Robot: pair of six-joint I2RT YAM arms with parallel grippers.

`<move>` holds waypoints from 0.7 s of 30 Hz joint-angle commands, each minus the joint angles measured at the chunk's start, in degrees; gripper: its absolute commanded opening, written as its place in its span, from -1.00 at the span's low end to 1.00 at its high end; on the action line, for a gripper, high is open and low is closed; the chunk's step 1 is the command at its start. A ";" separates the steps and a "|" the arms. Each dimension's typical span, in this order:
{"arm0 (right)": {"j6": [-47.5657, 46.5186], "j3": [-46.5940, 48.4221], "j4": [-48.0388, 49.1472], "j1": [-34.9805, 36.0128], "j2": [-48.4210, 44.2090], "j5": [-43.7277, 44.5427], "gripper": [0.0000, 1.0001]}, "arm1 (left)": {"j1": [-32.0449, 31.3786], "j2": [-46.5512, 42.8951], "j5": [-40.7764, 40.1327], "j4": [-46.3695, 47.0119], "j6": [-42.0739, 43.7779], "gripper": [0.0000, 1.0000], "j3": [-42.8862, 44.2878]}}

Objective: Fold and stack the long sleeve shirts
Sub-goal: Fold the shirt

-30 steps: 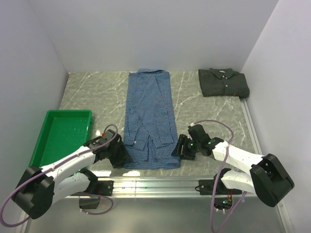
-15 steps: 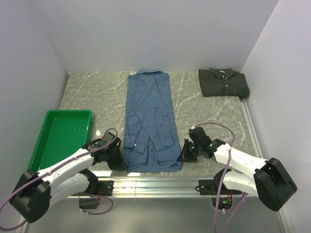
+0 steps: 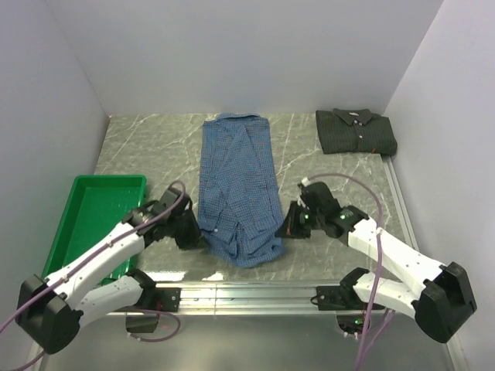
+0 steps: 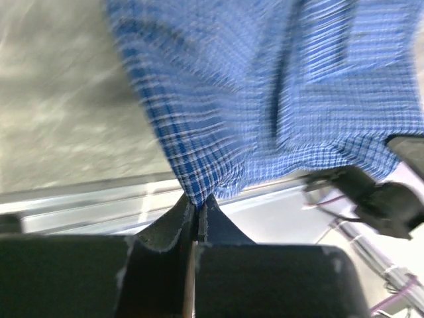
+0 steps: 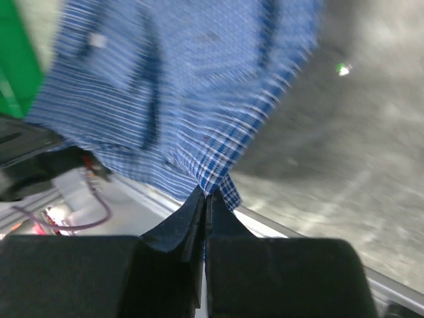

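Note:
The blue checked long sleeve shirt (image 3: 236, 174) lies lengthwise down the middle of the table, collar at the back. Its near hem is lifted off the table and sags between my two grippers. My left gripper (image 3: 199, 236) is shut on the hem's left corner, and the checked cloth (image 4: 218, 126) is pinched at the fingertips (image 4: 197, 201). On the hem's right corner my right gripper (image 3: 288, 226) is shut, with the blue fabric (image 5: 199, 99) caught at its tips (image 5: 207, 193). The dark green-charcoal shirt (image 3: 356, 131) rests folded at the back right.
A green plastic tray (image 3: 97, 216) stands at the left, close to my left arm. An aluminium rail (image 3: 247, 294) runs along the table's near edge. White walls close in the table at the back and both sides.
Both grippers closed on the blue shirt's near hem corners and have lifted it away from the near edge, so the hem now bunches and sags between them.

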 commanded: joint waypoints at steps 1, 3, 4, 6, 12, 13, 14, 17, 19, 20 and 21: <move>-2.97 7.74 0.27 -0.99 2.79 0.15 -1.00 | 2.48 4.60 -1.54 2.29 2.15 -0.96 7.01; -3.41 11.08 1.42 -2.65 5.94 -0.55 -1.00 | 6.32 6.90 -2.68 3.35 3.56 -0.95 10.96; -4.02 12.23 2.64 -3.36 7.10 -0.81 -1.00 | 8.01 9.35 -2.86 5.01 5.05 -0.95 12.11; -4.82 16.27 3.35 -5.20 11.38 -1.08 -1.00 | 12.48 11.65 -4.60 7.30 6.11 -0.95 14.39; -8.68 30.24 5.99 -8.90 26.67 -1.61 -1.00 | 20.40 27.19 -6.81 15.65 8.93 -0.98 24.65; -9.12 32.08 5.99 -9.94 28.80 -1.61 -1.00 | 21.11 31.65 -6.64 16.44 9.54 -0.98 26.51; -9.21 35.58 6.17 -10.56 30.82 -2.13 -1.00 | 21.64 33.87 -6.55 17.06 9.89 -0.98 30.45; -9.21 42.00 7.40 -12.67 38.03 -3.19 -1.00 | 23.31 41.78 -8.13 17.94 11.48 -0.98 38.45; -9.13 45.09 8.27 -13.73 43.48 -4.06 -1.00 | 24.37 46.87 -8.05 18.73 12.53 -0.98 41.98; -9.04 47.89 8.71 -14.60 45.15 -4.50 -1.00 | 24.81 48.38 -7.87 19.61 12.88 -0.98 44.61; -8.86 49.40 8.98 -15.14 48.47 -5.81 -1.00 | 25.07 49.87 -7.87 20.92 13.32 -0.98 45.94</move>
